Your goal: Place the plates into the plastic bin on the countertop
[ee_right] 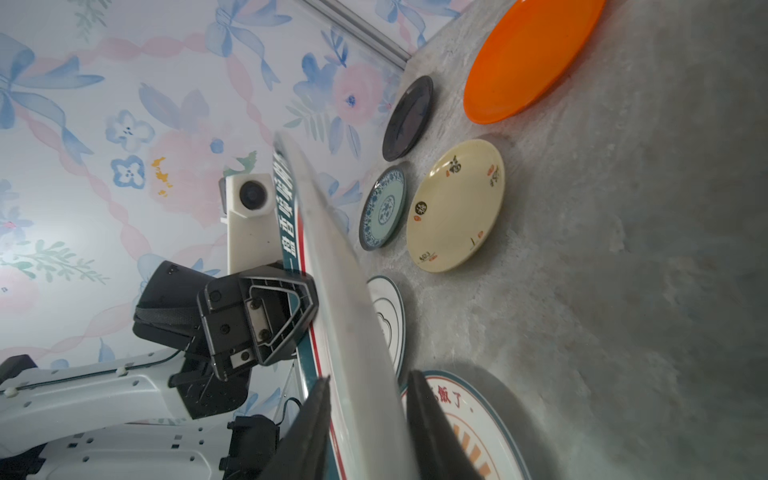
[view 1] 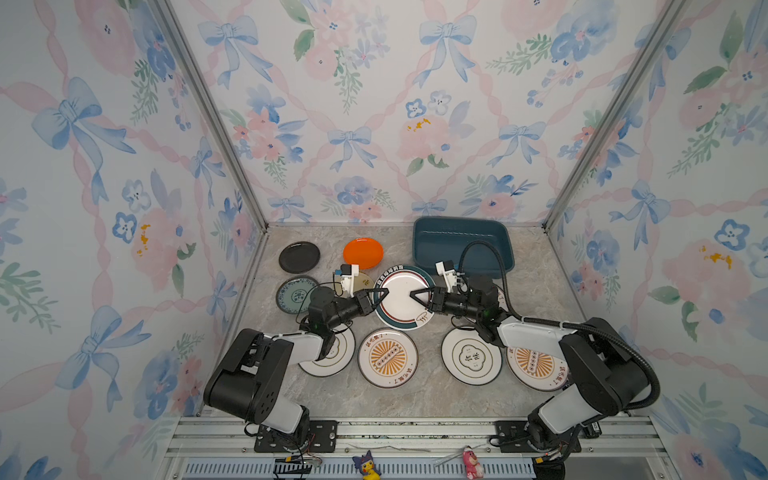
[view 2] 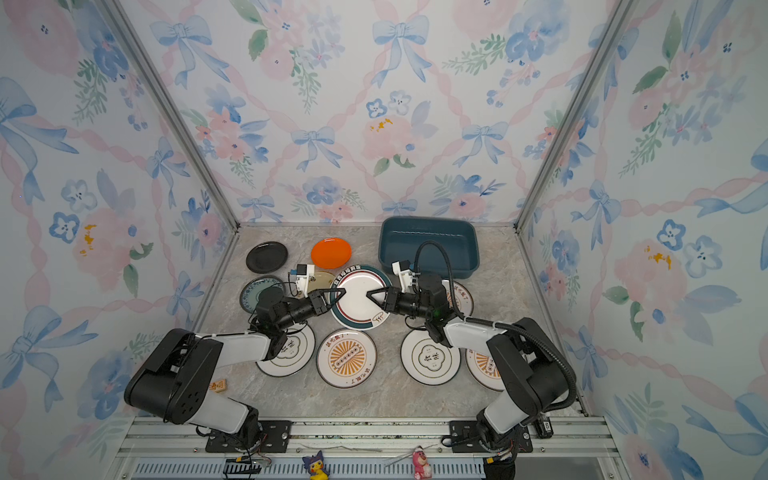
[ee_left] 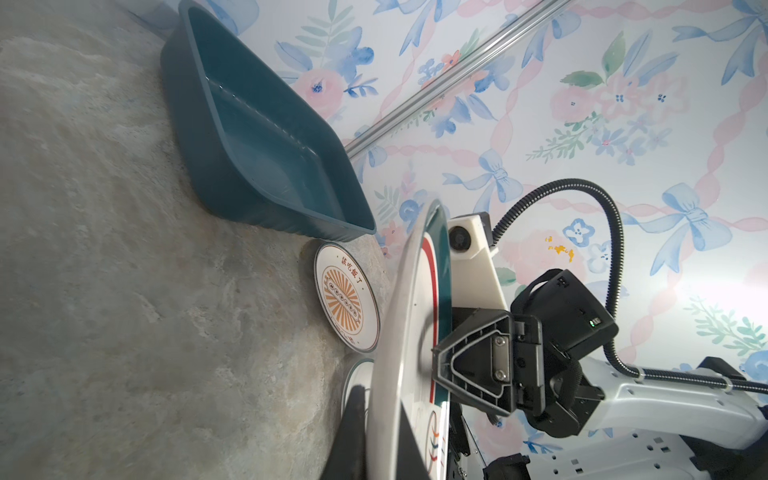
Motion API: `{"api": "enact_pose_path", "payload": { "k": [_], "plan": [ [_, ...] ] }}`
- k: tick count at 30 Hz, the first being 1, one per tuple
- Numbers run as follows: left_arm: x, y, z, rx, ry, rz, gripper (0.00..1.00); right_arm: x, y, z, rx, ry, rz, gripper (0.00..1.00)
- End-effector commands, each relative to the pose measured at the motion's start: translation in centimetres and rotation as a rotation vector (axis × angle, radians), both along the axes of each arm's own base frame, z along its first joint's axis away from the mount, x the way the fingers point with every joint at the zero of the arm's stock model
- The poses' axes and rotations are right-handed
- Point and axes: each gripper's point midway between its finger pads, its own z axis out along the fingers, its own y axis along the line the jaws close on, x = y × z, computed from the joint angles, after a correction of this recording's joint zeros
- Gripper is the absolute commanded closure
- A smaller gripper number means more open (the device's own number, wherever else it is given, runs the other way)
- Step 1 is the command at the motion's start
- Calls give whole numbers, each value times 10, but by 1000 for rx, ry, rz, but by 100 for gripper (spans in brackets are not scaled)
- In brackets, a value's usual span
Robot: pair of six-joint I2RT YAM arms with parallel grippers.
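On the marble-patterned countertop (view 1: 432,401), at its back right corner, the plastic bin (view 1: 440,245) sits open side up with its long axis along the back edge.

Over the middle of the counter, just in front of the bin's front left corner, the dark-rimmed plate (view 1: 401,297) is held clear of the surface, face up and close to level. It is round, so it has no long axis. Its lettered band points to the back edge and its small emblem to the front edge.

Along the front edge lie four large white plates:
- a left cloud plate (view 1: 338,359), partly under the left arm
- a middle sunburst plate (view 1: 387,358)
- a right cloud plate (view 1: 471,355)
- a right sunburst plate (view 1: 534,365), partly under the right arm

A rear sunburst plate (ee_left: 347,297) lies just in front of the bin.

Toward the back left corner lie the smaller ones:
- an orange plate (view 1: 363,252)
- a black plate (view 1: 299,257)
- a teal-patterned plate (view 1: 296,295)
- a yellow plate (ee_right: 455,205), between the teal-patterned plate and the held plate

The left gripper (view 1: 383,294) reaches in from the left and pinches the held plate's left rim, its fingers (ee_left: 353,424) pressed onto it. The right gripper (view 1: 415,297) is at the opposite rim, so the line between the two grippers runs parallel to the front edge. Its fingers (ee_right: 307,436) straddle the rim closely, one on the upper face and one under it. Whether they press on the plate cannot be told.
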Motion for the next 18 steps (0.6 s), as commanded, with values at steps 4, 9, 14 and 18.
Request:
{"api": "enact_pose_path", "payload": {
  "k": [4,9,14,18],
  "plan": [
    [-13,-7,0,-1,-7,-63,100,5,1,30,206,-67,40,81],
    [-14,-8,-4,5,1,-62,100,10,-2,18,227,-25,26,100],
    [-12,-6,-7,10,2,-53,94,15,-3,9,192,2,12,100],
    [-11,-6,-8,13,1,-47,69,19,-5,-1,80,17,-14,100]
  ]
}}
